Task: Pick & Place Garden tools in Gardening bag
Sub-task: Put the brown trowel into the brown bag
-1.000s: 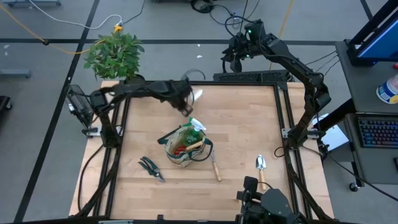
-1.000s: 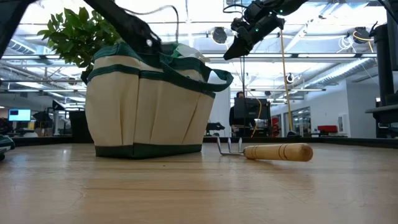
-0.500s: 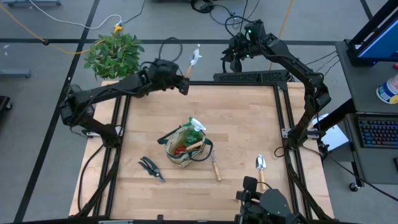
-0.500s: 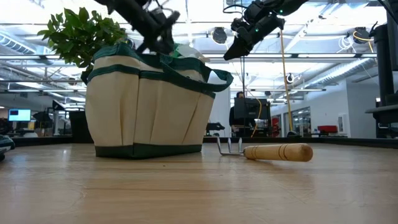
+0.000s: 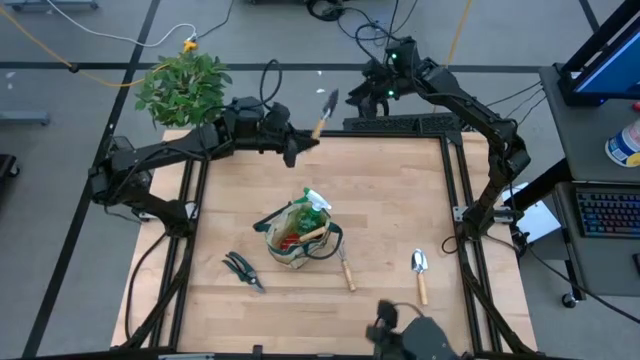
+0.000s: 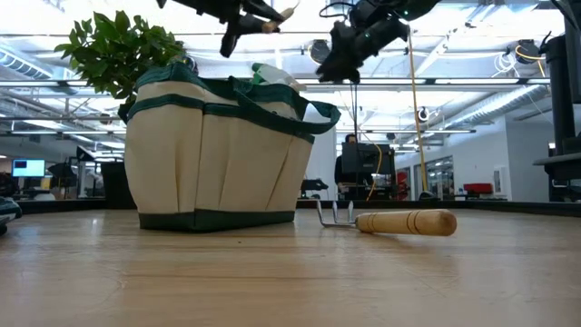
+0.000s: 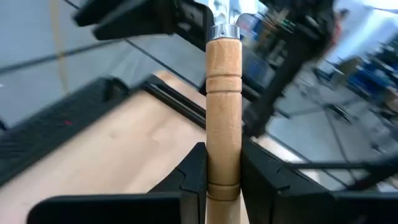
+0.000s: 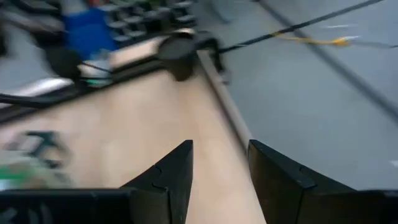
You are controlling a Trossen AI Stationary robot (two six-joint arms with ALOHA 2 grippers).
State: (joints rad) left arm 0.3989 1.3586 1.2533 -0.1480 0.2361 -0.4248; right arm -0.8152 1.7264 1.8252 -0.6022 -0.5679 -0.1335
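The left tool (image 5: 300, 140) is clenched on a trowel (image 5: 322, 113) by its wooden handle, blade pointing away past the worktop's (image 5: 400, 200) far edge. The bag (image 5: 297, 240) lies well nearer, mid-worktop. The right tool (image 5: 372, 95), jaws apart and empty, hangs beyond the far edge.
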